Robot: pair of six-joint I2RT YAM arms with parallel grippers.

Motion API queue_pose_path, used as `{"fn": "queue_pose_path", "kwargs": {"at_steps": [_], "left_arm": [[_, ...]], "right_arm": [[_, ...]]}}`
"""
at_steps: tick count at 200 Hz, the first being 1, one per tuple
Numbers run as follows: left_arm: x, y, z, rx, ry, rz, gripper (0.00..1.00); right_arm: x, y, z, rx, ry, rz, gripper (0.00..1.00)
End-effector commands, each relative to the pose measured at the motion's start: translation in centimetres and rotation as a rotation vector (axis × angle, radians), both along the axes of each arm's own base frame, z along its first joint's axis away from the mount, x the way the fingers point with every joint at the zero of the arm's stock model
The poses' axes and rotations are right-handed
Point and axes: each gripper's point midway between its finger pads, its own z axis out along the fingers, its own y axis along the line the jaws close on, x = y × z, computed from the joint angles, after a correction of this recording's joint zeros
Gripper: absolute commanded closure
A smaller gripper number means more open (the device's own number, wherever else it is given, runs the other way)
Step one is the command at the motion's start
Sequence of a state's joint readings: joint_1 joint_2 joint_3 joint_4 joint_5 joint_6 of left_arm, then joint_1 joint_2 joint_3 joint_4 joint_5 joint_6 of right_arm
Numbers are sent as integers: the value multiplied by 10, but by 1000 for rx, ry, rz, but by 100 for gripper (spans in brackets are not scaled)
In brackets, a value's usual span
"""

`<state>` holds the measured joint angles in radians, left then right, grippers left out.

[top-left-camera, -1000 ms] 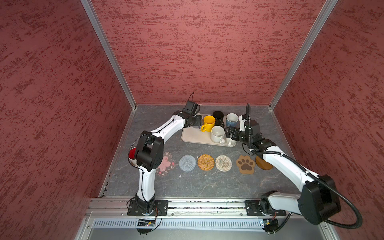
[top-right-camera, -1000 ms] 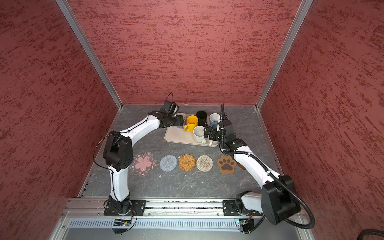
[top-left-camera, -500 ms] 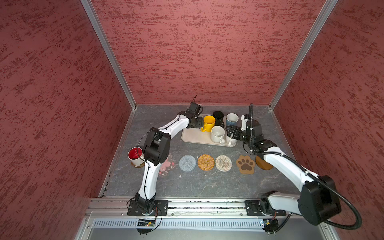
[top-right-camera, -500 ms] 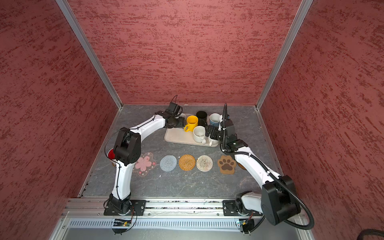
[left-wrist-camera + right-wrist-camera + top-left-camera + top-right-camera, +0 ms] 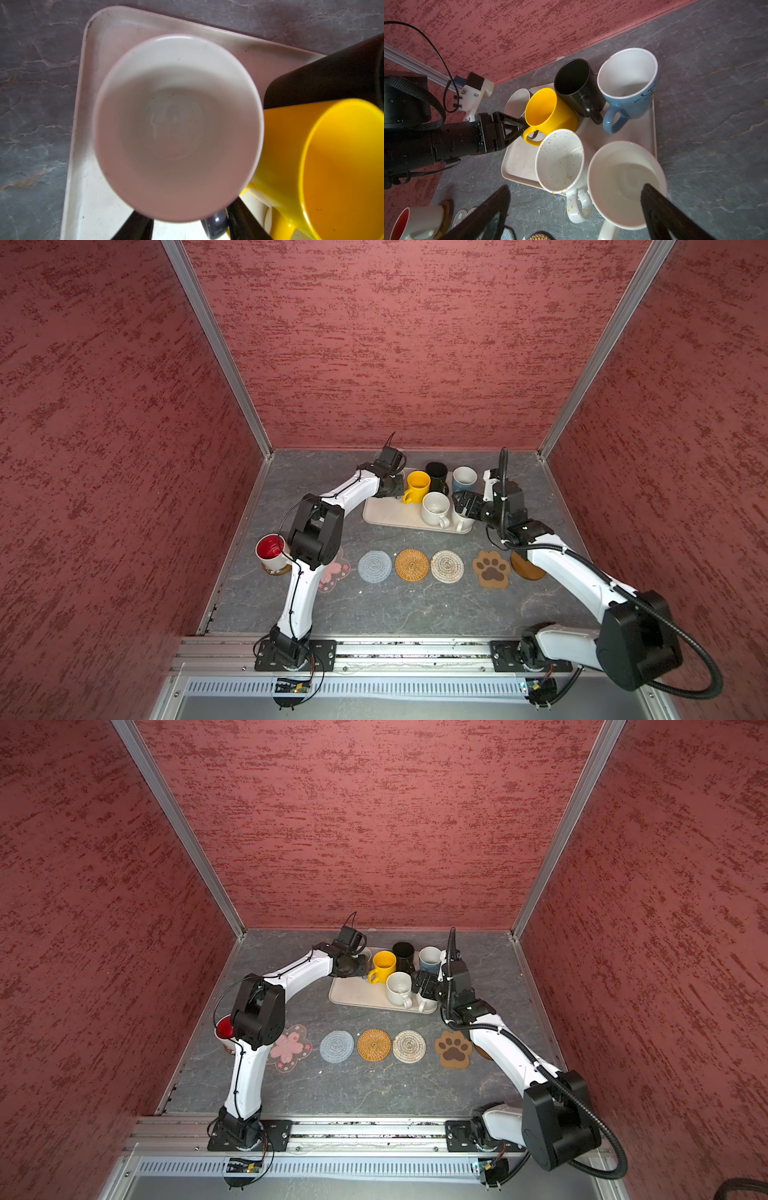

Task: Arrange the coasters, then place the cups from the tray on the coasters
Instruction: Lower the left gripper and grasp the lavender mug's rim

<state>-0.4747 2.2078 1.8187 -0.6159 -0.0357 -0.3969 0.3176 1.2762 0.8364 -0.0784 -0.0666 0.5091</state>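
Working the cup-transfer step: one red-lined cup [image 5: 272,551] parked on a wooden disc [image 5: 276,571], six waiting on the tray [image 5: 87,197]. Straddling the grey handle [image 5: 215,226] of the white cup [image 5: 176,124] at tray's far corner with left gripper [image 5: 395,489], jaws half open, nothing clamped. Hovering above the white cups [image 5: 623,182] with right gripper [image 5: 575,189], jaws wide, empty. Next, likely: clamping, lifting clear of the yellow cup [image 5: 332,166].
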Motion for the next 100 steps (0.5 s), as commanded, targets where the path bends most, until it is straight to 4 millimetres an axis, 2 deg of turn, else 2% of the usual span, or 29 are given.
{"fn": "queue_pose_path", "kwargs": {"at_steps": [1,43,69,100], "left_arm": [[-2,12,-1,19,1,22,49],[-5,18,-5,21,9,28,68],[-4,19,-4,26,6,30,69],[-2,21,-5,35,6,33,65]], "right_arm": [[3,-1,1,16,-13,-6,2],[3,-1,0,16,-10,-5,2],[3,-1,0,15,-10,-3,2],[3,-1,-1,15,-8,-3,2]]}}
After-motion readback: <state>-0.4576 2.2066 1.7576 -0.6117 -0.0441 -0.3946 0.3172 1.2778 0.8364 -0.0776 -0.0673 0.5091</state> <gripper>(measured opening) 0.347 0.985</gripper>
